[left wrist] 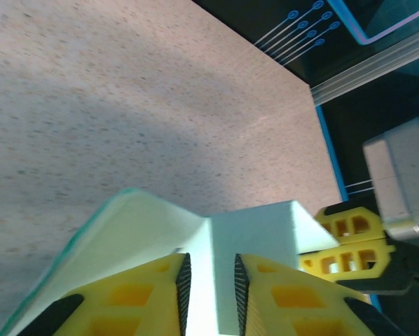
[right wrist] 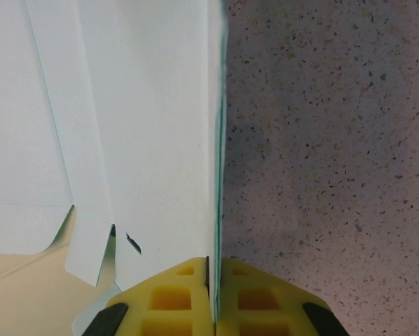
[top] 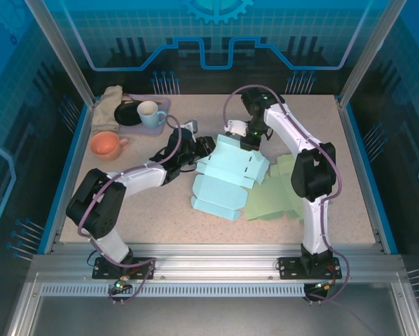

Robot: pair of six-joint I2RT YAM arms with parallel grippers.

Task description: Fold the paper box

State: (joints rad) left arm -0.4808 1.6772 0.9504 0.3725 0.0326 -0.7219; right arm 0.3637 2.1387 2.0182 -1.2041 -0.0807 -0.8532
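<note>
Your pale blue box [top: 227, 183] lies half-formed mid-worktop [top: 153, 210], green sheets [top: 279, 196] touching its right side. Your left fingers [left wrist: 150, 294] are part open by an upright wall at its far-left corner, and your right fingers [right wrist: 174, 294] pinch a thin raised panel edge close by. That looks meant to brace one side while the other is creased.

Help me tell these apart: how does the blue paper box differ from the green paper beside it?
The blue paper box has walls folded up; the green paper lies flat. The right gripper grips the blue paper box; the green paper is untouched, partly under it. Both are cut paper.
</note>
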